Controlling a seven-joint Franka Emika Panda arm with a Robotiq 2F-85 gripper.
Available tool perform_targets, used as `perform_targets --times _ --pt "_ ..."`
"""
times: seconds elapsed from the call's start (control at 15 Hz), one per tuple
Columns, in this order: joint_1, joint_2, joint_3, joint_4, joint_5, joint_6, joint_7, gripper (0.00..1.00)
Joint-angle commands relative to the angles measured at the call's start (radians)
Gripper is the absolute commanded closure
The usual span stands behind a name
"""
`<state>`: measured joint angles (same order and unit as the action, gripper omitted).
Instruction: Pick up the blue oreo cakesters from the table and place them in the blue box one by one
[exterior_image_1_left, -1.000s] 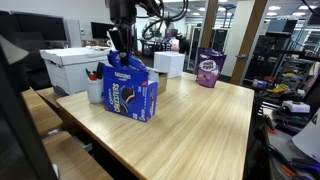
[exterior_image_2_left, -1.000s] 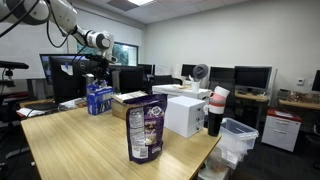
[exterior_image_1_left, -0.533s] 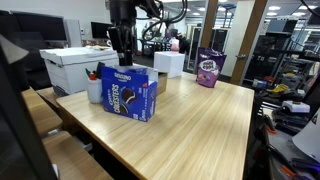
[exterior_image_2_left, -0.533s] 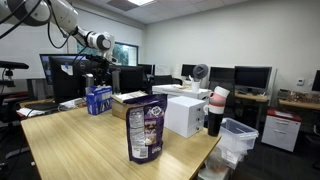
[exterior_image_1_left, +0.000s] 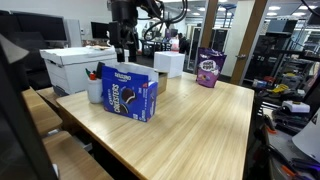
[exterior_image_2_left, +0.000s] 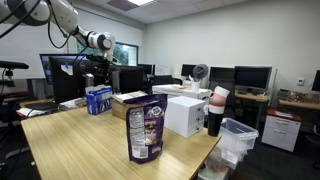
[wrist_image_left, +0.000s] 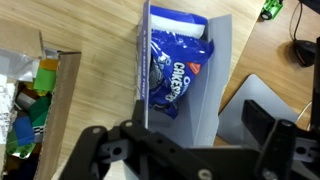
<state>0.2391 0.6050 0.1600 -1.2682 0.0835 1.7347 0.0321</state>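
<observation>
claw (exterior_image_1_left: 124, 48): spread wide, empty, above box (exterior_image_1_left: 130, 92)
box: blue, flaps open, near desk (exterior_image_1_left: 200, 125) corner
oreo cakesters (wrist_image_left: 172, 80): one packet inside box

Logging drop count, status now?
Gripper open, empty, above box. Cakesters inside box. Nothing in the way.

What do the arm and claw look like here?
The arm is white, with rounded segments and darker joint bands. The claw is matte black with two blocky fingers. Black cables loop near the wrist.
</observation>
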Motion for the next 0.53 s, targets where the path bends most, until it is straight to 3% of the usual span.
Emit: perform_targets --times 0.0,0.47 --pt "-0.009 -0.062 -0.031 -0.075 -0.045 -0.032 -0.002 0.00" --pt "-0.038 -0.178 -0.092 -0.306 -0.177 -0.012 -0.020 0.00"
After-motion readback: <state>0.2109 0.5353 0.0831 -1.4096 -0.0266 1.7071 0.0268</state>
